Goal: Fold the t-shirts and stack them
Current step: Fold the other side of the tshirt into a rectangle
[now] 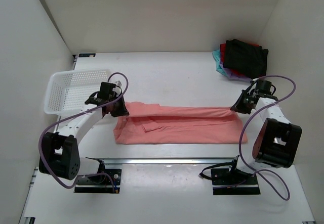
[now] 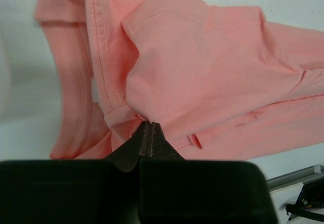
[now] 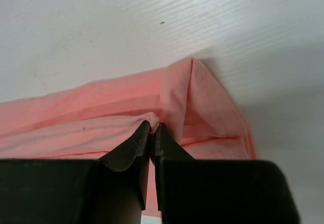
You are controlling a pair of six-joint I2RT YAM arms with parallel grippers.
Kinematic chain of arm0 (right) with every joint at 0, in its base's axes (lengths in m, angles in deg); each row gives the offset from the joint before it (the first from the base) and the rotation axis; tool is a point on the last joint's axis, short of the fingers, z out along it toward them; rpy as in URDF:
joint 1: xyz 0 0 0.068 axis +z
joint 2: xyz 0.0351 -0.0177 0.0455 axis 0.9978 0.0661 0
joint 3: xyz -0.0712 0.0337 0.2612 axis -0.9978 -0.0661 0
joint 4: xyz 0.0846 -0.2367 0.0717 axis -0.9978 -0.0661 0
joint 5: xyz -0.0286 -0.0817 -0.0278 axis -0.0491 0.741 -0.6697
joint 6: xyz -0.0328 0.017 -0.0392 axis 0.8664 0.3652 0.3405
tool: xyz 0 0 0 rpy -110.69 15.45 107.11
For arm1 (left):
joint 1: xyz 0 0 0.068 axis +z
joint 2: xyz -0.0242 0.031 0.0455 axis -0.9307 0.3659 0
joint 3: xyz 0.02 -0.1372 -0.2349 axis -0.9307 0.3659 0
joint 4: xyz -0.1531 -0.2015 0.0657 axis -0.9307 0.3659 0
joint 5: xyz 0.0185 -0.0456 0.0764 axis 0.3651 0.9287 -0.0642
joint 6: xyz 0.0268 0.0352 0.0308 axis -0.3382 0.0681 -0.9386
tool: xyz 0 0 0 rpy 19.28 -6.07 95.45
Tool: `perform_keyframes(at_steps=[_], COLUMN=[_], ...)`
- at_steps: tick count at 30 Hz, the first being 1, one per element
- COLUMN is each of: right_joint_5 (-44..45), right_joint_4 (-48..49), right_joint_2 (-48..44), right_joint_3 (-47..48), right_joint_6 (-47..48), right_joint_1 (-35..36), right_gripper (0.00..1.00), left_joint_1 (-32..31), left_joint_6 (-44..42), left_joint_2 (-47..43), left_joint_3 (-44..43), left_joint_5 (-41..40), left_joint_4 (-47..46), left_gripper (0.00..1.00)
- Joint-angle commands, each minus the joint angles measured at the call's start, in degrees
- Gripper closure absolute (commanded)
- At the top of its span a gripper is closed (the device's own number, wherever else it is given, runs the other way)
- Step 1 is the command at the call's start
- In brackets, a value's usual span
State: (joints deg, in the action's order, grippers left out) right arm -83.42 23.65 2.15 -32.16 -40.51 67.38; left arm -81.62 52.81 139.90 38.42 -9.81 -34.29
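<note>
The salmon-pink t-shirt (image 1: 182, 124) lies as a long band across the middle of the table, folded lengthwise. My left gripper (image 1: 117, 106) is shut on its left end; the left wrist view shows the cloth (image 2: 202, 67) pinched at the closed tips (image 2: 146, 125). My right gripper (image 1: 240, 106) is shut on its right end; the right wrist view shows a fold of cloth (image 3: 101, 118) caught between the tips (image 3: 153, 126). A stack of folded shirts, black on top (image 1: 245, 56) with red, teal and purple edges showing, sits at the back right.
A white mesh basket (image 1: 73, 88) stands at the back left, close to my left arm. White walls enclose the table on three sides. A metal rail (image 1: 167, 161) runs along the near edge in front of the arm bases.
</note>
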Motion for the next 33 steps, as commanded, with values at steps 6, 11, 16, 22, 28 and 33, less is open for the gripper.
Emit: perform_keyframes(at_steps=[6, 11, 16, 22, 28, 33], right_joint_5=[11.30, 17.54, 18.87, 15.44, 13.16, 14.20], right_joint_4=[-6.15, -10.89, -9.94, -9.66, -7.03, -7.21], right_joint_2=[-6.19, -7.79, -7.70, -4.01, -1.29, 3.11], right_joint_3=[-1.82, -2.35, -0.68, 4.32, 6.61, 10.22], right_joint_6=[-4.43, -6.90, -5.59, -5.85, -4.09, -3.31], right_joint_1=[0.20, 1.78, 2.84, 3.01, 2.83, 4.76], right_gripper=[0.75, 0.59, 0.75, 1.00, 0.70, 0.65], left_joint_1=[1.22, 1.92, 3.23, 3.15, 2.01, 0.87], left_joint_6=[1.61, 2.58, 4.60, 5.65, 7.06, 8.73], left_joint_2=[-6.19, -7.86, -8.92, -4.19, 2.94, 8.39], left_joint_3=[6.34, 8.36, 8.54, 3.36, -1.39, -2.28], left_joint_5=[-1.26, -0.64, -0.02, -0.46, 1.12, 3.49], left_joint_4=[-2.22, -3.01, -5.29, -8.64, -12.59, -15.31], left_gripper=[0.75, 0.67, 0.63, 0.62, 0.63, 0.66])
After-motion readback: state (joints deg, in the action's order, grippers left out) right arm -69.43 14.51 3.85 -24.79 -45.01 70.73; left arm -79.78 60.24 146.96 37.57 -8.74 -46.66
